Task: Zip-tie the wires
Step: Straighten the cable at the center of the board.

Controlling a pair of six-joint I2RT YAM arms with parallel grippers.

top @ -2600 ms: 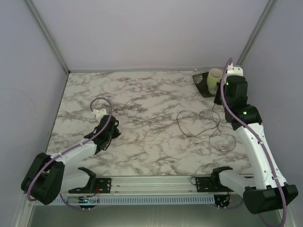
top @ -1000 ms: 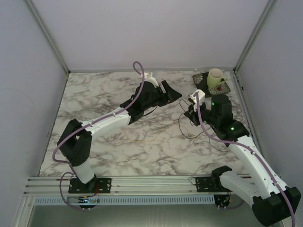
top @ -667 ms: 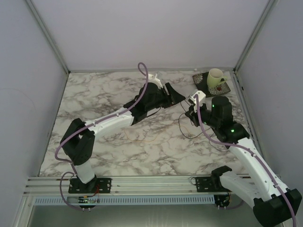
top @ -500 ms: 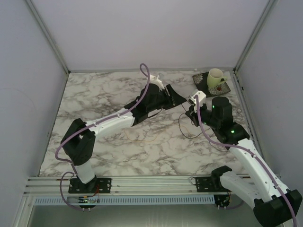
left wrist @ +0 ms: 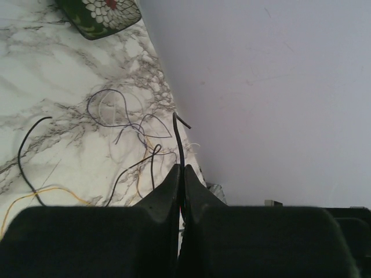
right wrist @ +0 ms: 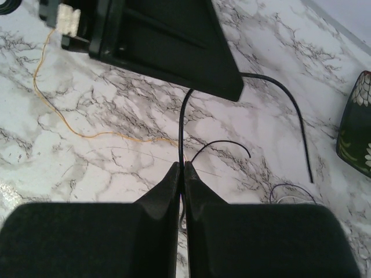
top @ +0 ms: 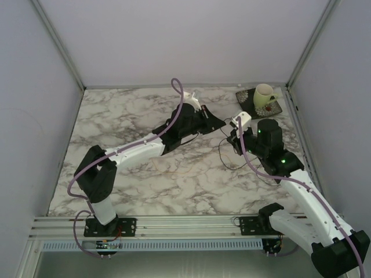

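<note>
The wires [top: 250,161] are thin dark strands looping on the marble at centre right, with purple, white and yellow strands among them in the left wrist view [left wrist: 119,124]. My left gripper [top: 218,123] reaches across to them and is shut on a black wire [left wrist: 177,139] that sticks up past its tips [left wrist: 181,169]. My right gripper [top: 234,136] sits just right of it, shut [right wrist: 181,166] on a black wire [right wrist: 183,121] that runs up under the left gripper's fingers [right wrist: 174,46]. Another black strand [right wrist: 293,110] arcs out from there.
A pale mug [top: 264,94] stands on a dark patterned saucer [top: 253,108] at the back right corner; the saucer also shows in the right wrist view [right wrist: 356,124]. Grey walls close the table on three sides. A thin yellow wire [right wrist: 81,133] lies on the marble.
Both arms came from apart to meet over the wires. In the last second the left gripper edged right, closer to the right gripper, which barely moved.
</note>
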